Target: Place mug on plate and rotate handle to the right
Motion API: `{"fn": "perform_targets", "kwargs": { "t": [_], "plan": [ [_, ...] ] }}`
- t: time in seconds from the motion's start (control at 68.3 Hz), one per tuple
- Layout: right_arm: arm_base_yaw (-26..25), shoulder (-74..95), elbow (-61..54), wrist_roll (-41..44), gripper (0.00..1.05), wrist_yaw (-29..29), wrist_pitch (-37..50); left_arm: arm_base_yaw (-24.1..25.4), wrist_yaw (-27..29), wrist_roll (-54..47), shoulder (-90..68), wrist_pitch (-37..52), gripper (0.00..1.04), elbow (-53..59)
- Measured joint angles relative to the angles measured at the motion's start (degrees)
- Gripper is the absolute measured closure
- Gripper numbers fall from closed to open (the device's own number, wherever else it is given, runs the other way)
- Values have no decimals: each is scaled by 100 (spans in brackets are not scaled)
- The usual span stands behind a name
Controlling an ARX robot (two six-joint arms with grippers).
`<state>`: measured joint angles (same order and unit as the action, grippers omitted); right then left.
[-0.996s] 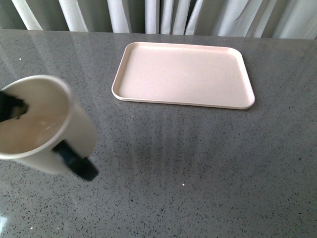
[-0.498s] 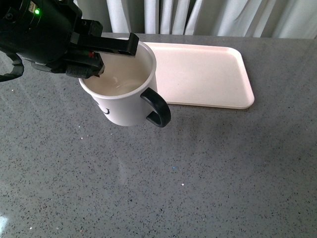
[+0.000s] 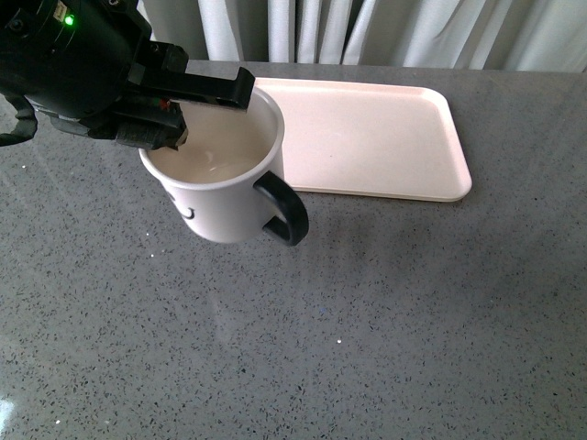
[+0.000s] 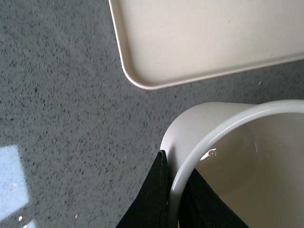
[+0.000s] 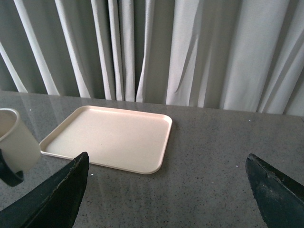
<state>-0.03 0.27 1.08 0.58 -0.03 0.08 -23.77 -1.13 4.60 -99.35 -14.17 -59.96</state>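
While one grey speckled countertop (image 3: 413, 321) fills most of the front view, a single run of pale pleated curtains (image 3: 303, 27) closes off its far edge. A wide stretch of bare countertop lies near the camera and to the right.

One plate (image 3: 367, 137), pale pink and rectangular with rounded corners and a low rim, lies flat near that far edge, its long sides running left to right. Its whole floor shows up to the rim, except the left end, which the mug and the left gripper hide in the front view.

One mug (image 3: 220, 197) sits just off the near left corner, not on the plate. In the left wrist view a strip of countertop separates the mug's rim from the plate's rounded corner. Whether its base touches the counter I cannot tell.

Two grippers show. The left gripper (image 3: 206, 115) is clamped on the mug's rim, one finger inside the wall and one outside, as the left wrist view makes plain. The right gripper (image 5: 167, 159) hangs well apart from the mug, fingers spread wide, holding nothing.

One black handle (image 3: 286, 209) points right and toward the camera.
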Motion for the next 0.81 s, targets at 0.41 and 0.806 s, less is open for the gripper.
{"fn": "perform_targets", "kwargs": {
  "t": [0.41,0.806],
  "plan": [
    [0,0,0,0,9,2,0,-258,-101,17,-2026,-660,103,-2677],
    [0,0,0,0,9,2,0,-258,-214,-157,-3764,-1602,103,-5287]
  ]
}}
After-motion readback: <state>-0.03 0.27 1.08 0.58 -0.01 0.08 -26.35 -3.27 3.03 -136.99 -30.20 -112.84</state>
